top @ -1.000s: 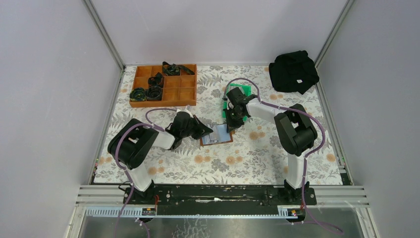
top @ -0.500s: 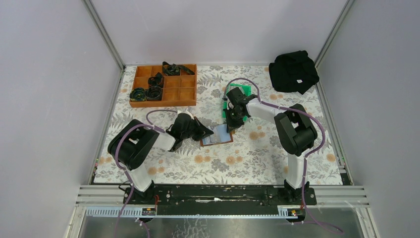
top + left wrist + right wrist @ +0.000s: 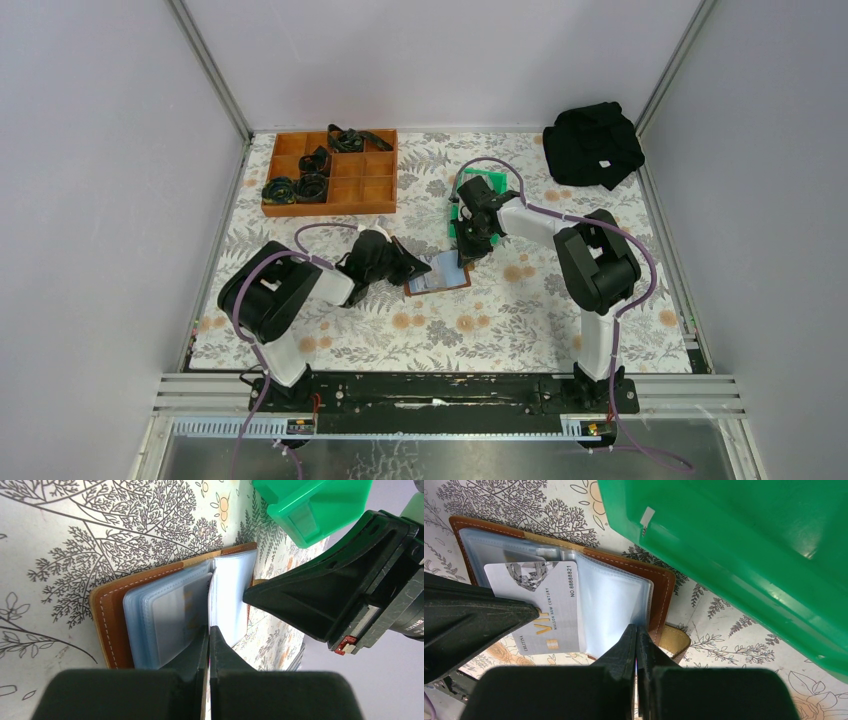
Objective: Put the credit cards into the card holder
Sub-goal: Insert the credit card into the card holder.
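**A:** Where do we see the card holder (image 3: 663, 595)?

**B:** We see it lying open on the bench (image 3: 450, 330), between the 2 arms and near the green bin (image 3: 749, 555). Its clear pockets face up. Its snap tab (image 3: 674, 641) sticks out at the side.

**A:** And the card (image 3: 556, 600)?

**B:** We see 1 silver card with gold letters. It lies on the half of the holder nearer the left arm, partly in among the clear pockets. We cannot tell how far in it is.

**A:** How do we find the left fingers (image 3: 194, 652)?

**B:** We see them closed, with their tip right at the card. We cannot tell if they pinch it or just touch it.

**A:** And the right fingers (image 3: 624, 647)?

**B:** We see them closed too, holding nothing. Their tip rests on the clear pocket on the other half of the holder.

**A:** What else do we see?

**B:** A wooden tray (image 3: 330, 209) sits far back on the left. A black cloth (image 3: 592, 143) lies in the far right corner.
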### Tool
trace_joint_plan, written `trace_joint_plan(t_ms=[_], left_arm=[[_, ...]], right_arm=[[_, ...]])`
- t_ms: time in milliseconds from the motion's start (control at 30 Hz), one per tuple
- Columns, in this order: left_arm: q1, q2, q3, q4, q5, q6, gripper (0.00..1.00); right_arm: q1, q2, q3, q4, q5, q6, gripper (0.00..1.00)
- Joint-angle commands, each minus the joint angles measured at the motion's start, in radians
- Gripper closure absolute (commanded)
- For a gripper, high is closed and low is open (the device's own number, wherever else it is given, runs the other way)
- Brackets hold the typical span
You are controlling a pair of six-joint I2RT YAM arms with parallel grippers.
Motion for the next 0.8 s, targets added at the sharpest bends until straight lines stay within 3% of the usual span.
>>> trace_joint_plan(t_ms=[0,767], left_arm=[[-0.014,0.006,-0.025,-0.02,-0.037,0.001,1.0],[-0.066,0.04,0.015,-0.168,-0.167,-0.035,1.0]], right_arm=[[0.004,0.059,-0.019,-0.02,0.057,-0.001,1.0],[0.004,0.054,-0.046,-0.05,0.096,0.0,0.98]])
